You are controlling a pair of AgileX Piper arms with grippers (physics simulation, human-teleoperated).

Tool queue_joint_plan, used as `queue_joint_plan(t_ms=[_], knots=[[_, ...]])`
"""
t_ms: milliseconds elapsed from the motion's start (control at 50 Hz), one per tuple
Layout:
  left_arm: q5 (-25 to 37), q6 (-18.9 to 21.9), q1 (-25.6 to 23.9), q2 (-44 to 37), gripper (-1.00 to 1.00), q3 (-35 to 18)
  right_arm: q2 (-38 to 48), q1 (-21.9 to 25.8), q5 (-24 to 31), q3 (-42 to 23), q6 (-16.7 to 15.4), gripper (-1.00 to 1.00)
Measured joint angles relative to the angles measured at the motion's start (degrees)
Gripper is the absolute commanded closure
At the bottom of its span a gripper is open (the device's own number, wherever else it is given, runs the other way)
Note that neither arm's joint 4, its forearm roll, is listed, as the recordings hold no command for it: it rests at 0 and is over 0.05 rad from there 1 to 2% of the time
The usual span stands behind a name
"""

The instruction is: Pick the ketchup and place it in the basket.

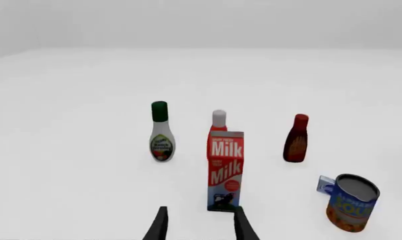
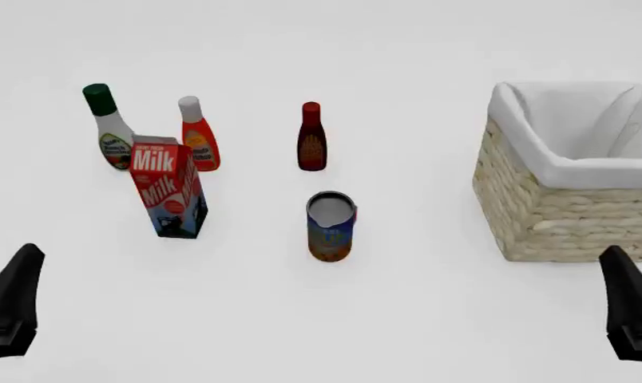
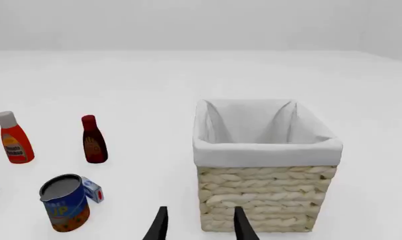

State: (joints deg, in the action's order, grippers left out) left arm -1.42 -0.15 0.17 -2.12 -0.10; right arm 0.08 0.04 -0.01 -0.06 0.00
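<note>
At 10 o'clock on bench, ketchup [image 2: 199, 136] stands just behind milk carton [image 2: 168, 187]; basket [image 2: 550, 203] at 2 o'clock. Approach pending. Left gripper [image 1: 199, 225] and right gripper [image 3: 199, 225] fingers apart, empty. Next: left reaches around carton.

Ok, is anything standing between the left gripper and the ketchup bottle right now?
Yes. The milk carton stands just in front of the ketchup, on the left gripper's side. In the left wrist view it hides all but the bottle's cap and shoulder.
</note>
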Motion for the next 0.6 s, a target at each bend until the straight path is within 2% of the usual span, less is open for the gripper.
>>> queue_joint_plan(t_ms=[240,600], knots=[[-3.3,0.4,0.6,-8.4,-1.0,-2.4,0.4,0.1,-0.1,-0.1,-0.1,-1.0],[-1.7,2.7,2.1,-20.4,-1.0,-12.1,0.6,0.3,-0.2,0.0,-0.1,-1.0]])
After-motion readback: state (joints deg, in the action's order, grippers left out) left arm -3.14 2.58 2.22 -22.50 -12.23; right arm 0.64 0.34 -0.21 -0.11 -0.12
